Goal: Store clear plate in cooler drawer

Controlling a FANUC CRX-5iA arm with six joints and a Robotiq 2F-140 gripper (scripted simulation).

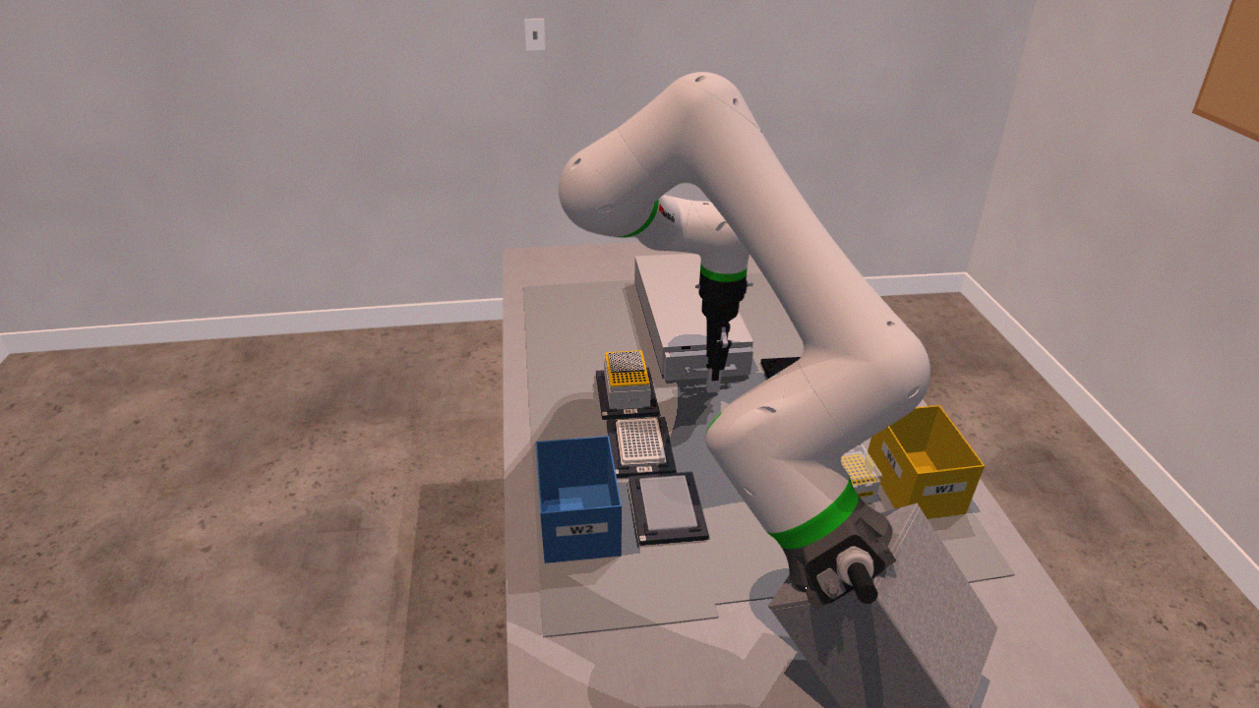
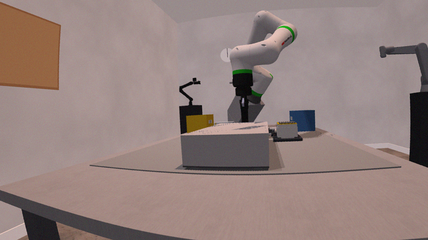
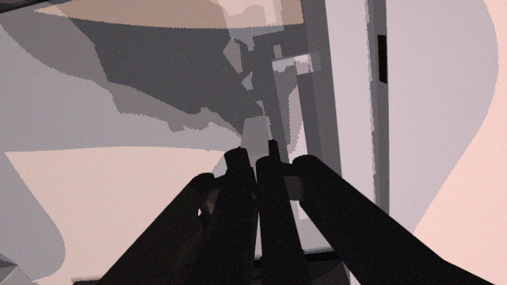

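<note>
The grey cooler CD [image 1: 690,303] stands at the back middle of the bench; it also shows in the exterior view [image 2: 225,147]. My gripper [image 1: 713,377] is shut on nothing and points down at the cooler's front, right by the bar handle [image 3: 295,99]. In the wrist view the shut fingertips [image 3: 255,152] lie beside the handle. The drawer front [image 3: 350,119] sits against the housing with only a thin seam showing. The lamp slot [image 3: 382,59] is dark. The drawer's inside is hidden. A pale well plate [image 1: 639,440] sits in the middle nest of the left row.
A yellow-topped tip box [image 1: 627,370] stands left of the cooler's front. A lidded plate [image 1: 667,505] lies in the nearest nest. The blue bin W2 [image 1: 578,499] is at the left, the yellow bin W1 [image 1: 926,457] at the right. A black nest [image 1: 779,362] lies right of the cooler.
</note>
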